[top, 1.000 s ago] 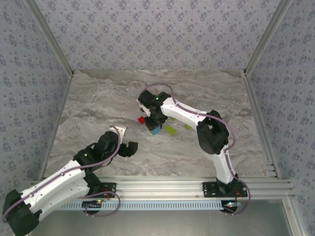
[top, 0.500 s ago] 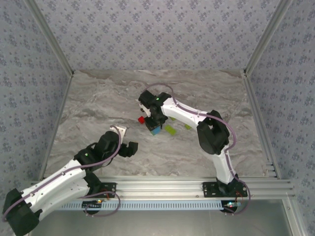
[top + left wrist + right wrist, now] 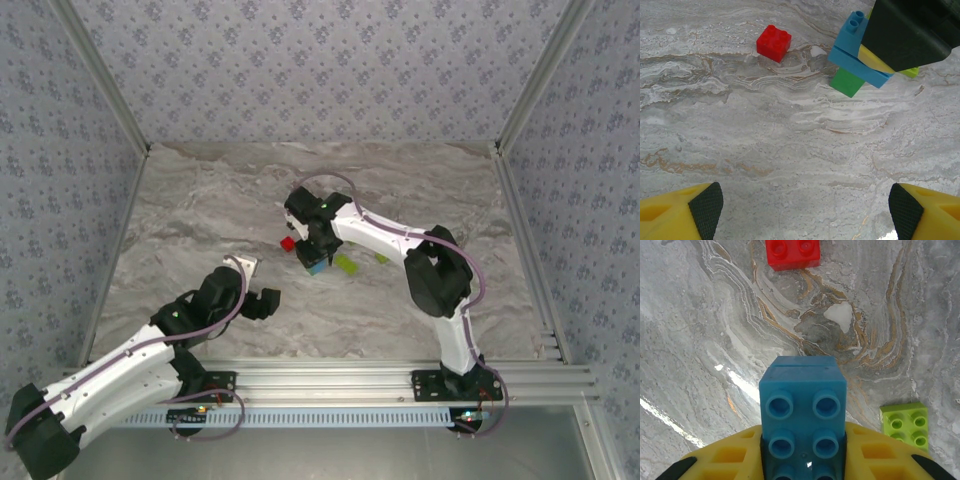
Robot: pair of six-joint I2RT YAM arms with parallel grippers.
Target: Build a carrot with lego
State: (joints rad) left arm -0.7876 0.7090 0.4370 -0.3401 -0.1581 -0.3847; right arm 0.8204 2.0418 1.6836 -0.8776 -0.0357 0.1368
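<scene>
The half-built carrot [image 3: 802, 415], blue bricks over a green one, is clenched in the right pincer [image 3: 314, 252] over the middle of the counter [image 3: 200, 220]. Its long axis is tilted, studs toward the wrist. Whether its green end touches the counter I cannot tell. The red brick [image 3: 792, 252] lies loose straight ahead of that pincer, near the carrot's tip. A lime brick [image 3: 904, 424] lies to the right. The right arm is much nearer the red brick. The left pincer [image 3: 805, 210] hangs released and empty, well apart at near left. The next move likely joins carrot and red brick.
</scene>
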